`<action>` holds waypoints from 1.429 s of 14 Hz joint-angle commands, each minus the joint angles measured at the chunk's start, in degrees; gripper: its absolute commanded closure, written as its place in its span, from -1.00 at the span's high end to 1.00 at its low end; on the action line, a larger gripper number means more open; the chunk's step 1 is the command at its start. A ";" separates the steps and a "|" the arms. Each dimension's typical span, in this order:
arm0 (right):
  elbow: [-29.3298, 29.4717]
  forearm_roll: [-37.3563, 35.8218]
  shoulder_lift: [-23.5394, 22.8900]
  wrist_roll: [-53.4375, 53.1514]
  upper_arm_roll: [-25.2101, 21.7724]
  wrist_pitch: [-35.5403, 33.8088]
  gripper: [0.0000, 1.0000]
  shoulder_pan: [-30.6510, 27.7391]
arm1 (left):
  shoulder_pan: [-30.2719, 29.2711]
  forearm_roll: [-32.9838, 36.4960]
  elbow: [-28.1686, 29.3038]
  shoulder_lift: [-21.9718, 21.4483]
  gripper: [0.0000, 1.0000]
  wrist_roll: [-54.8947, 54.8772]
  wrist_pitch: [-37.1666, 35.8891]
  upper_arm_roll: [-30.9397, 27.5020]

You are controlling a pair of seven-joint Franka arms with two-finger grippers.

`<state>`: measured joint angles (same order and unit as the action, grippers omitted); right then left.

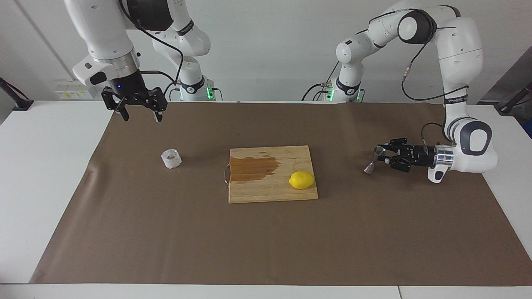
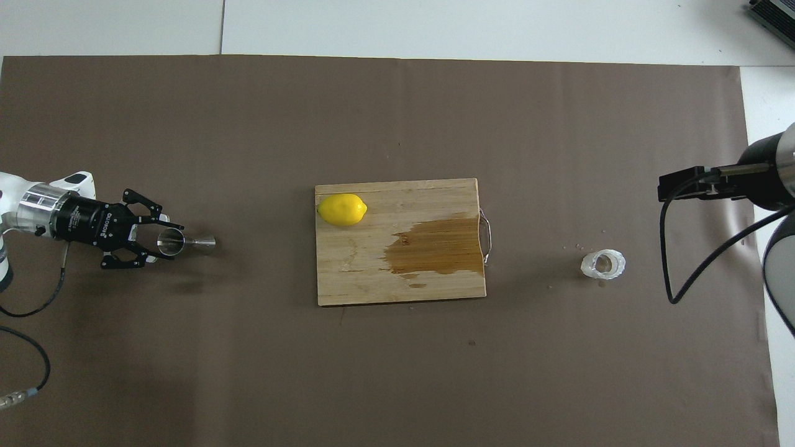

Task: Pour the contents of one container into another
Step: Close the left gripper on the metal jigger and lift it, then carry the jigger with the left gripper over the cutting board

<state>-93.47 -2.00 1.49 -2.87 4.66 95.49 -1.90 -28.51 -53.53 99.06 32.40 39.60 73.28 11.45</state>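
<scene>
The steel jigger (image 1: 372,161) is at the left arm's end of the mat. It is tilted, its wide top toward my left gripper (image 1: 381,154), which lies level and low and is shut on its upper cone. In the overhead view the jigger (image 2: 186,242) sticks out from the left gripper (image 2: 163,242) toward the board. The squat clear glass (image 1: 171,158) stands upright on the mat at the right arm's end, and also shows in the overhead view (image 2: 602,264). My right gripper (image 1: 140,115) hangs open and empty above the mat, apart from the glass.
A wooden cutting board (image 1: 270,195) lies mid-table with a brown wet stain (image 1: 253,168) and a yellow lemon (image 1: 301,180) on it. In the overhead view the lemon (image 2: 342,209) sits at the board's corner toward the left arm. A brown mat (image 1: 266,249) covers the table.
</scene>
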 commanded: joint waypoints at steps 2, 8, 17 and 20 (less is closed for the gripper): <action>-1.10 1.13 1.06 1.29 0.35 -0.39 1.00 -0.83 | 1.60 -5.52 1.75 -4.53 -1.00 6.88 -1.30 2.43; -1.10 1.13 1.06 1.29 0.35 -0.39 1.00 -0.83 | 13.63 -17.29 9.92 -11.03 -1.00 9.35 8.34 2.09; -1.10 1.13 1.06 1.29 0.35 -0.39 1.00 -0.83 | 32.10 -35.40 12.83 -12.18 -1.00 10.67 26.11 1.91; -1.10 1.21 1.06 1.29 0.35 -0.66 1.00 -0.83 | 37.98 -39.98 12.83 -12.18 -1.00 10.58 32.87 1.91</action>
<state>-93.47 -2.00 1.49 -2.87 4.66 95.46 -1.90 5.54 -90.11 109.63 22.64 49.19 101.88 14.63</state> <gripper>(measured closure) 0.000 0.480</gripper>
